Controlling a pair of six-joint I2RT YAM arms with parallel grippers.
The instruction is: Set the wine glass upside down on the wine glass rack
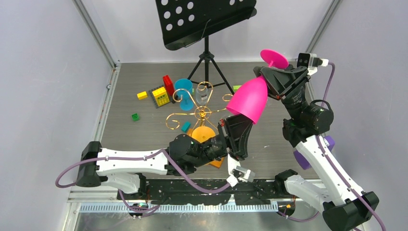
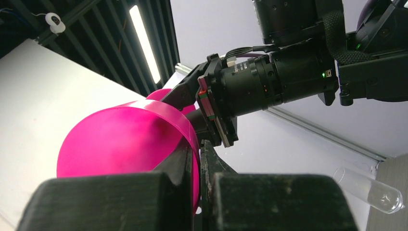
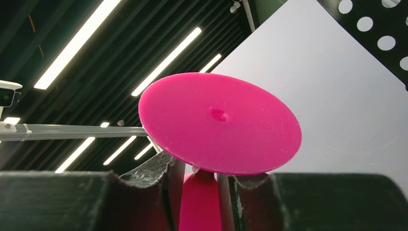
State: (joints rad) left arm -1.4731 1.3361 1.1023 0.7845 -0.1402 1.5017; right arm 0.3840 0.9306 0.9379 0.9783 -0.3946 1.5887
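Above the table (image 1: 139,137), right tool (image 1: 267,71) pinches wine glass (image 1: 249,100) stem, left tool (image 1: 236,126) pinches its rim.

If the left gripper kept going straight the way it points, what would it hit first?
The wine glass: the jaws of the left gripper straddle its rim. Behind that, probably the right gripper on the stem.

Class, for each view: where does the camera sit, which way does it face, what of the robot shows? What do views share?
Top external: high behind robot, facing down at table; left gripper, right gripper.
Left wrist: low, facing up at wine glass bowl; left gripper.
Right wrist: below wine glass foot, facing ceiling; right gripper.
Shared: wine glass.
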